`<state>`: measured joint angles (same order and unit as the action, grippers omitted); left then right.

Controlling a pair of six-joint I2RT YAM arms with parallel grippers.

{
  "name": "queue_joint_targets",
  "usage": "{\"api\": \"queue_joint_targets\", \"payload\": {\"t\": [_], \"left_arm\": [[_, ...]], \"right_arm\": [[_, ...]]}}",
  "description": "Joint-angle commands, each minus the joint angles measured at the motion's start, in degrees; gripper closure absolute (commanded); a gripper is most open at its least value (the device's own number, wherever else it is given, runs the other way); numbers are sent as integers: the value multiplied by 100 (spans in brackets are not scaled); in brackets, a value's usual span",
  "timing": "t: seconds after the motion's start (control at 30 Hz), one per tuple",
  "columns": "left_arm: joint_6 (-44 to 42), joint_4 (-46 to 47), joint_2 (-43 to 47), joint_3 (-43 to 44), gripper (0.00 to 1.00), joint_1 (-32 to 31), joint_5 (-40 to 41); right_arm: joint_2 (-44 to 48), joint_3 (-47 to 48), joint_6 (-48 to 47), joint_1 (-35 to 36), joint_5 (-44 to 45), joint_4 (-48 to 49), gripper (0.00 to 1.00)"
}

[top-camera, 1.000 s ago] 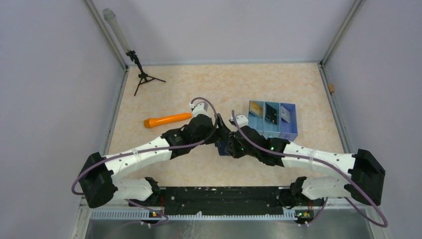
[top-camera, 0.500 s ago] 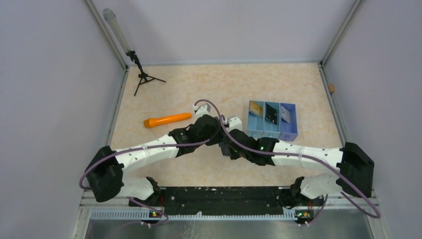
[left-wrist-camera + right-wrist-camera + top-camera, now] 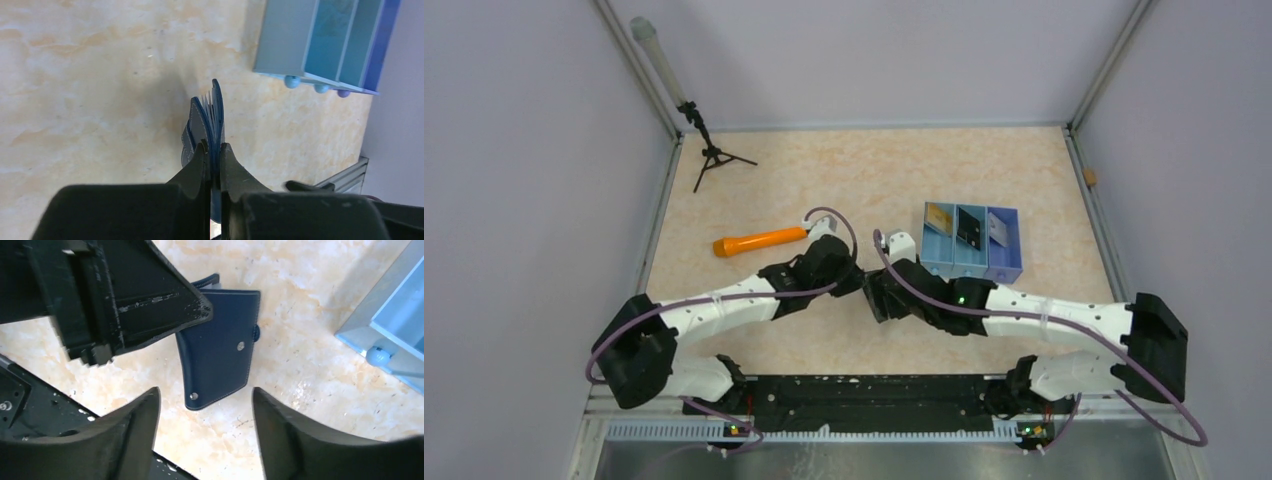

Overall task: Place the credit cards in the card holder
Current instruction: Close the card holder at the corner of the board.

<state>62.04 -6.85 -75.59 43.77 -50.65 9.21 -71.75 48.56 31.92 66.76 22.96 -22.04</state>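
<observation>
Your beige marbled counter [image 3: 874, 170] carries both arms, the left arm [image 3: 724, 300] and the right arm [image 3: 1044, 320], reaching in from the near edge to meet around its middle. A blue three-compartment tray [image 3: 1004, 272] sits right of centre, just beyond the right arm's wrist. Toward the left edge lies an orange flashlight [image 3: 761, 241], and a small black tripod [image 3: 712, 155] stands in the far left corner.

Your left gripper [image 3: 213, 150] is clamped on the card holder [image 3: 220, 365], pinching the navy cover with the pale blue inner leaves between its sides. The wallet stands on edge at mid-counter, near the tray's near left corner. You cannot tell whether it touches the counter.

Your right gripper [image 3: 205, 392] has its fingers spread wide, one on each side of the navy cover, touching nothing.

The credit cards are in the tray: a gold card [image 3: 939, 217] in the left compartment, a black card [image 3: 969, 228] in the middle, a white card [image 3: 997, 231] in the right.
</observation>
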Motion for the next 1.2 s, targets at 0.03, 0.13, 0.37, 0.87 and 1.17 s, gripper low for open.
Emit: {"api": "queue_joint_targets", "payload": {"t": [0.03, 0.13, 0.37, 0.87, 1.17], "left_arm": [[-118, 876, 402, -477, 100, 302, -474], [-419, 1312, 676, -747, 100, 491, -828], [-1340, 1980, 2129, -1260, 100, 818, -1957], [-1317, 2154, 3420, -1342, 100, 875, -2563], [-1066, 2614, 3206, -1382, 90, 880, -2912]], "right_arm": [[487, 253, -250, -280, -378, 125, 21], [879, -60, -334, -894, -1375, 491, 7], [1996, -1437, 161, -2857, -4702, 2040, 1], [1995, -1941, 867, -3011, -6267, 3858, 12], [1716, -2099, 1391, -3007, -6609, 4844, 90]]}}
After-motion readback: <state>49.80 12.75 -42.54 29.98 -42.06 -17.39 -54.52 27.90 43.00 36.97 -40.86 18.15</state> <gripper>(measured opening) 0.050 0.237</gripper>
